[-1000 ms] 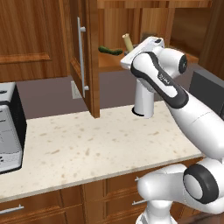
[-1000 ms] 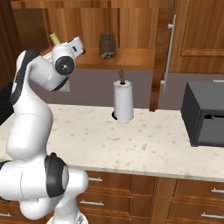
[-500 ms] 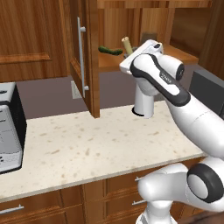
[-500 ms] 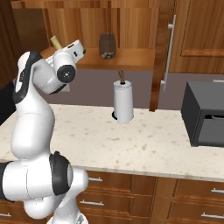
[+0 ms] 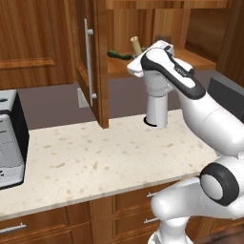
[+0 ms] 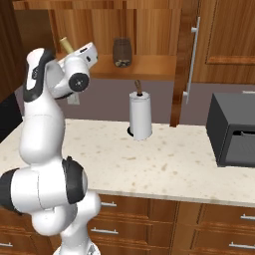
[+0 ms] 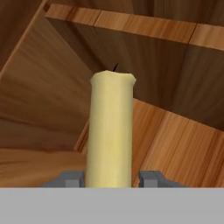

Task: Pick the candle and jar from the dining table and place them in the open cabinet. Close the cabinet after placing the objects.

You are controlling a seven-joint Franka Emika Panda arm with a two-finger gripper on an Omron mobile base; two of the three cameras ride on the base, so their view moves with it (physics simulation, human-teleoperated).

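My gripper (image 7: 110, 178) is shut on the candle (image 7: 110, 131), a pale-yellow cylinder with a short black wick that stands upright between the fingertips. Behind it are the wooden walls and shelf of the open cabinet (image 7: 175, 144). From the left base view the candle (image 5: 135, 45) sticks up from the gripper (image 5: 129, 57) at the front edge of the cabinet shelf (image 5: 190, 59). In the right base view the candle (image 6: 65, 44) is over the left end of the shelf (image 6: 149, 67). The dark jar (image 6: 121, 51) stands on that shelf. The dining table is out of view.
A white paper-towel roll (image 5: 157, 107) stands on the speckled counter (image 5: 95, 162) under the shelf. The cabinet door (image 5: 93, 62) hangs open, with its bar handle at my left. A silver appliance (image 5: 9, 138) sits at the left and a dark box appliance (image 6: 234, 129) at the right.
The hand with the candle has shifted slightly higher and toward the cabinet opening. The grip is unchanged.
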